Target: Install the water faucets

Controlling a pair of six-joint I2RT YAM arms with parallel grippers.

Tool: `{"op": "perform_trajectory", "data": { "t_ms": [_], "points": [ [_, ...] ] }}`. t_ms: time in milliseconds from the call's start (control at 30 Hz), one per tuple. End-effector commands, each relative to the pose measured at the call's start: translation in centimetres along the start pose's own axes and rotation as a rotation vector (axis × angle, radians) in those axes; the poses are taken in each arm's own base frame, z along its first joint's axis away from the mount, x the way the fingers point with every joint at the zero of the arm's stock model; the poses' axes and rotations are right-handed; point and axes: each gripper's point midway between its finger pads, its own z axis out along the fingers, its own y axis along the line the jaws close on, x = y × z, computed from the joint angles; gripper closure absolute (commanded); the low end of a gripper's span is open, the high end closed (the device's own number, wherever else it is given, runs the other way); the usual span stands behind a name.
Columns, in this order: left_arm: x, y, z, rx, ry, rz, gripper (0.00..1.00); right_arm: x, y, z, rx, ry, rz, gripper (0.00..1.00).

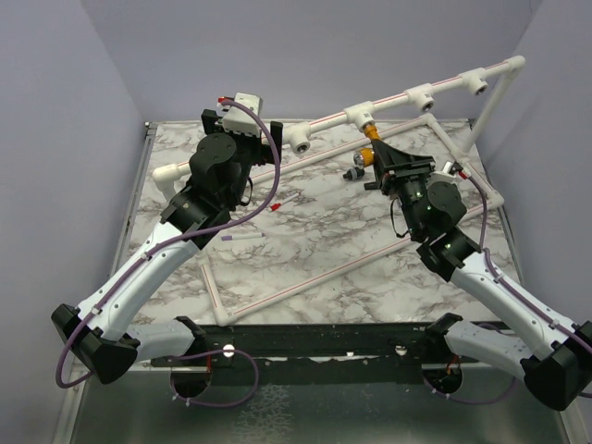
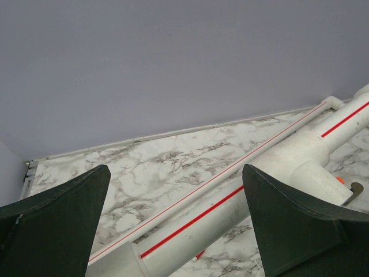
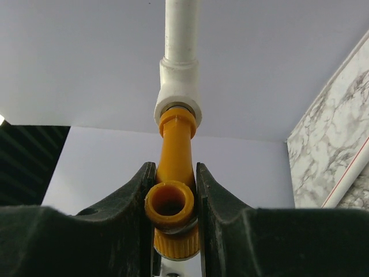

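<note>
A mustard-orange faucet (image 1: 370, 135) hangs with its top end in a white tee socket (image 1: 359, 117) of the raised pipe rail. My right gripper (image 1: 377, 153) is shut on it. In the right wrist view the faucet (image 3: 174, 144) sits between my fingers (image 3: 138, 196), its round open mouth facing the camera and its neck in the socket (image 3: 179, 98). A small dark fitting lies on the table beside the right gripper. My left gripper (image 1: 231, 125) is open, its fingers (image 2: 63, 219) spread either side of a thick white red-striped pipe (image 2: 230, 213).
The white pipe frame (image 1: 305, 277) lies across the marble table (image 1: 314, 231), with more tee sockets (image 1: 302, 141) along the rail (image 1: 421, 97). A thin red-tipped stick and a purple one lie mid-table. Purple walls close in the back and sides.
</note>
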Motion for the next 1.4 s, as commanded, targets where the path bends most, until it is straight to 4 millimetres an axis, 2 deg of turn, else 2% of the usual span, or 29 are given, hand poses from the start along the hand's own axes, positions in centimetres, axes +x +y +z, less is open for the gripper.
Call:
{"op": "perform_trajectory", "data": {
  "t_ms": [0,133,200,333,633,700,967,1200,1367],
  "points": [
    [2.5,-0.7,-0.4,0.027,0.073,0.054,0.01,-0.9,-0.5,0.3,0.086,-0.052,0.139,0.99],
    [2.6,-0.7,-0.4,0.027,0.076,0.056,0.01,-1.1,-0.6,0.2,0.097,-0.056,0.119,0.97],
    [2.6,-0.8,-0.4,0.028,0.076,0.056,0.01,-1.3,-0.5,0.2,0.096,-0.064,0.107,0.83],
    [2.6,-0.8,-0.4,0.028,0.078,0.059,0.01,-1.5,-0.1,0.1,0.08,-0.073,0.083,0.64],
    [2.7,-0.8,-0.3,0.027,0.079,0.06,0.01,-1.9,0.1,-0.6,0.082,-0.075,0.034,0.28],
    [2.7,-0.8,-0.3,0.027,0.08,0.059,0.01,-2.1,0.6,-0.9,0.065,-0.074,0.005,0.23],
    [2.7,-0.9,-0.3,0.031,0.08,0.06,0.01,-3.9,1.7,-3.0,0.036,-0.105,-0.216,0.18],
    [2.6,-0.9,-0.3,0.03,0.08,0.06,0.01,-6.1,1.8,-4.4,0.045,-0.151,-0.582,0.17],
    [2.6,-0.8,-0.3,0.029,0.079,0.062,0.01,-7.6,3.8,-5.2,-0.03,-0.19,-0.921,0.17]
  ]
}}
